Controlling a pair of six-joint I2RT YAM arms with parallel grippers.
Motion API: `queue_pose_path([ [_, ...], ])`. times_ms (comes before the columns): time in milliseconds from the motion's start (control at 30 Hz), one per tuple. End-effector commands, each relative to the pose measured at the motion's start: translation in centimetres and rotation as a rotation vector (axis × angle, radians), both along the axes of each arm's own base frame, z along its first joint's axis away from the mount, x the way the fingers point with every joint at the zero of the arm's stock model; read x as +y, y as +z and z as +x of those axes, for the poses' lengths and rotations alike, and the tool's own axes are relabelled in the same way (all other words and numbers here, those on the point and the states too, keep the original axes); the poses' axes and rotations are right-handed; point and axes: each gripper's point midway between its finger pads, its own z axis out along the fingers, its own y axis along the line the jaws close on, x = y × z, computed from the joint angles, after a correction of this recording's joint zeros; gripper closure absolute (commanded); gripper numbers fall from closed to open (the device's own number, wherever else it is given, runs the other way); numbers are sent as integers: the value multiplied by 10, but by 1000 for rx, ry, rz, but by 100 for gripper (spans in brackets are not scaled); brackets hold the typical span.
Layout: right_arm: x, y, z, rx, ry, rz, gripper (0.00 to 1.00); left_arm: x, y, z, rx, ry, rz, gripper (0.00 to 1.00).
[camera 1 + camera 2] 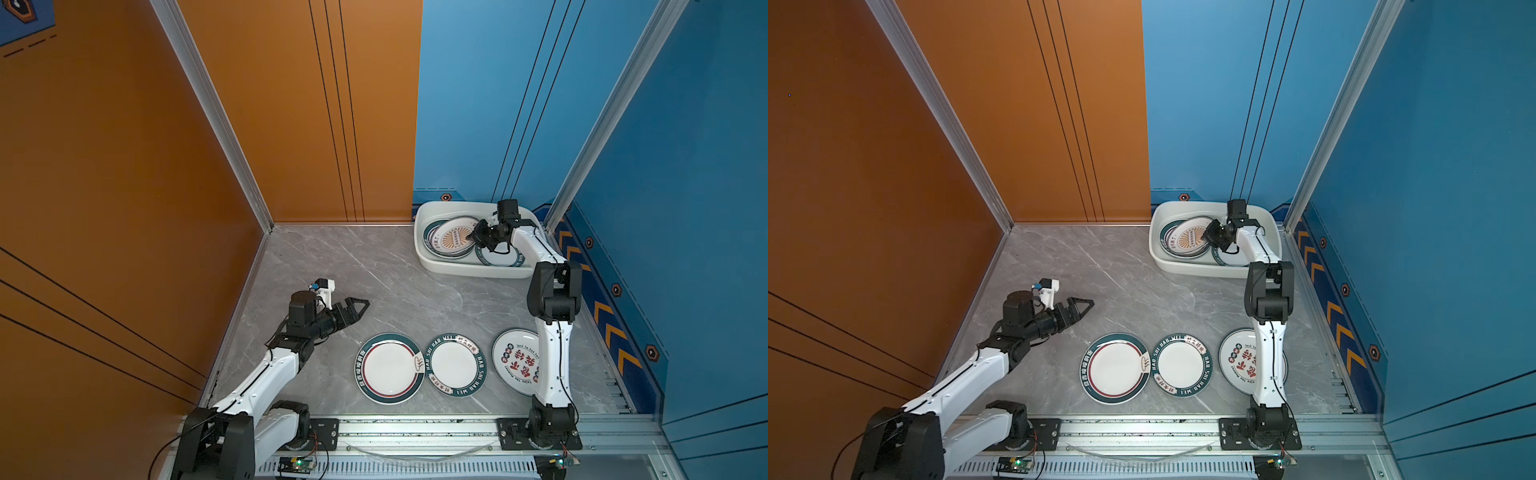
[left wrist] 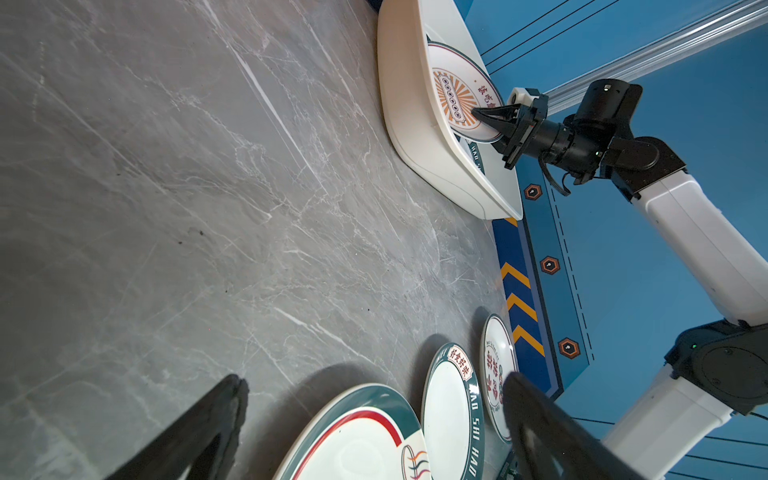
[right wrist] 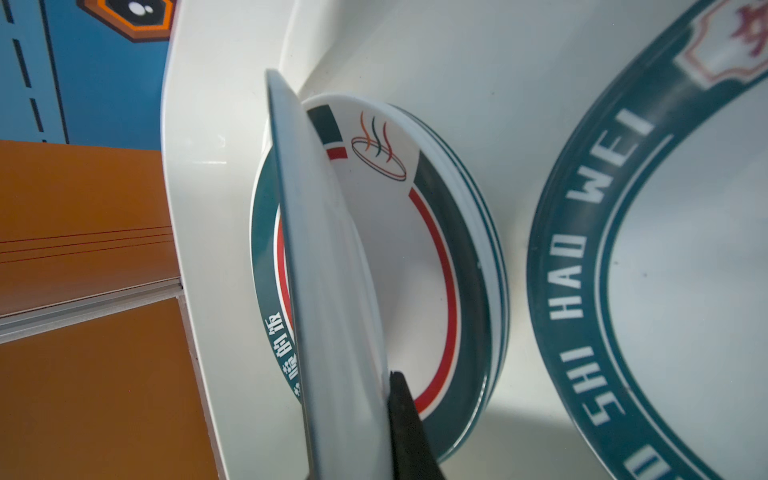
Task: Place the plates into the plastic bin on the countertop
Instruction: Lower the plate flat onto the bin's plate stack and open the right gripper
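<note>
My left gripper (image 1: 360,308) hangs spread and empty above the left side of the grey marble-patterned countertop (image 1: 332,266). Along its near edge lie three round white plates: a green-rimmed red-ringed plate (image 1: 389,368), a green-lettered plate (image 1: 453,365) and a red-character plate (image 1: 515,359). In the white glossy plastic bin (image 1: 457,271) at the far right corner, my right gripper (image 1: 471,237) pinches the rim of the orange-sunburst plate (image 1: 449,240), tilted over a stack (image 3: 415,249). I'd lower it flat before letting go, then lift clear.

1. The plastic bin (image 1: 457,267) sits at the far right corner of the countertop (image 1: 332,270).
2. Inside it, the sunburst plate (image 1: 451,239) leans over a plate stack (image 1: 428,233); another plate (image 1: 498,259) lies to their right.
3. Along the front edge, the left plate (image 1: 389,368), middle plate (image 1: 455,365) and right plate (image 1: 513,361) lie in a row.
</note>
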Motion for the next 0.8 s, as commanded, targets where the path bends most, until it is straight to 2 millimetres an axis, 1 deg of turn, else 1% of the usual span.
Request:
queue_pose_path([
  [0,-1,-1,6,6,-20,2,100,0,-2,0,-2,-4,33,2],
  [67,-1,-8,5,20,-20,2,99,-1,-2,0,0,-7,37,2],
  [200,-1,-17,2,41,-16,-13,90,-2,-3,0,1,-11,44,2],
  [333,-3,-18,-1,49,-8,-34,75,-2,-3,0,4,-12,47,2],
  [433,-4,-17,-3,48,1,-66,67,-2,-5,-1,8,-15,52,2],
  [600,-1,-17,-10,62,39,-154,59,-3,-8,-4,16,-22,68,2],
  [767,1,-13,-14,61,63,-241,55,-3,-14,-10,42,-23,119,2],
])
